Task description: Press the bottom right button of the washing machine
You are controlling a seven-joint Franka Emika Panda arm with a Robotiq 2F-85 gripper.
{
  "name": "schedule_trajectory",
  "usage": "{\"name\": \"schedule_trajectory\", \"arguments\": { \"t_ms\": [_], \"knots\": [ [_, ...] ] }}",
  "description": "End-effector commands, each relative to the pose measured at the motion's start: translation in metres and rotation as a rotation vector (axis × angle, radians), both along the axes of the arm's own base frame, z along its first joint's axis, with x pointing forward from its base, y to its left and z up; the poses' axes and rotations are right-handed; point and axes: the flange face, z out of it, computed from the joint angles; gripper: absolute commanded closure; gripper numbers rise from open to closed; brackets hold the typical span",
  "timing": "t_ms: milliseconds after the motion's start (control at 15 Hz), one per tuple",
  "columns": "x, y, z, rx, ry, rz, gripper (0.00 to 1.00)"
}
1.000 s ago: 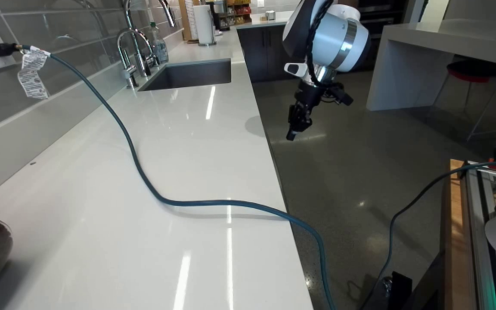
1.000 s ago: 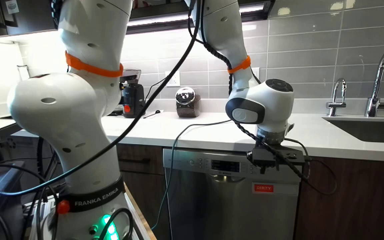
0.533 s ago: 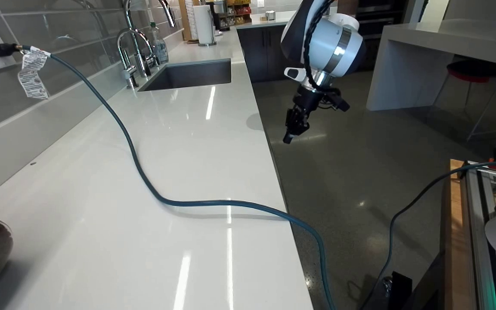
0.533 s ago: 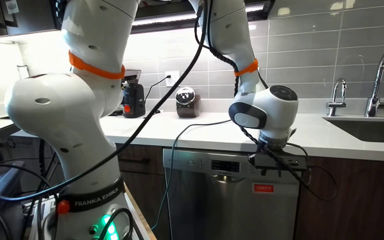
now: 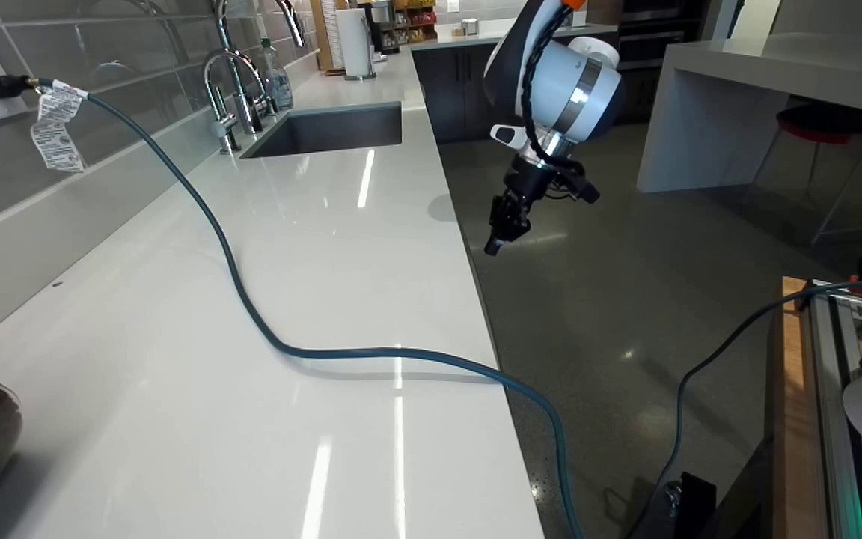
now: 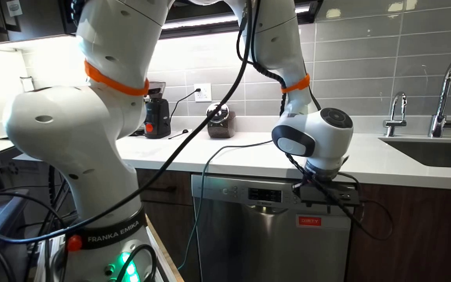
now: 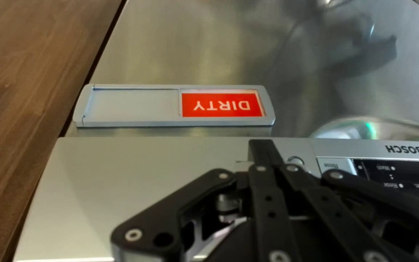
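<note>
The washing machine is a steel Bosch appliance (image 6: pixel 257 243) under the counter. Its control panel (image 7: pixel 129 163) fills the middle of the wrist view, where lettering appears upside down. A round button (image 7: pixel 295 160) shows just right of the fingertips, partly covered by the gripper; small buttons (image 6: pixel 295 199) also show beside the dark display (image 6: pixel 264 195). My gripper (image 7: pixel 266 153) is shut and empty, its fingertips over the panel beside that button; contact cannot be told. In an exterior view the gripper (image 5: pixel 492 245) points down in front of the counter edge. Its fingertips are hidden in the exterior view facing the machine.
A red DIRTY sign (image 7: pixel 224 104) is on the door. A teal cable (image 6: pixel 200 203) hangs over the counter (image 5: pixel 251 434) and down the machine's front. A wooden cabinet (image 6: pixel 409 231) adjoins it, below the sink (image 6: pixel 437 154). A jar (image 6: pixel 221 125) stands on the counter.
The arm has moved a little lower. In an exterior view the gripper has shifted towards the counter edge; in an exterior view facing the machine the wrist has moved right and down.
</note>
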Motion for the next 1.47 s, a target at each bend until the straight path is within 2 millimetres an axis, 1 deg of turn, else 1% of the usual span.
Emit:
{"name": "schedule_trajectory", "arguments": {
  "t_ms": [0,400,733,1400],
  "knots": [
    [0.006,0.001,-0.009,0.040,-0.029,0.007,1.00],
    [0.013,0.004,-0.012,0.060,-0.049,0.009,1.00],
    [0.020,0.007,-0.011,0.072,-0.076,0.009,1.00],
    [0.017,0.005,-0.014,0.101,-0.104,0.007,1.00]
  ]
}}
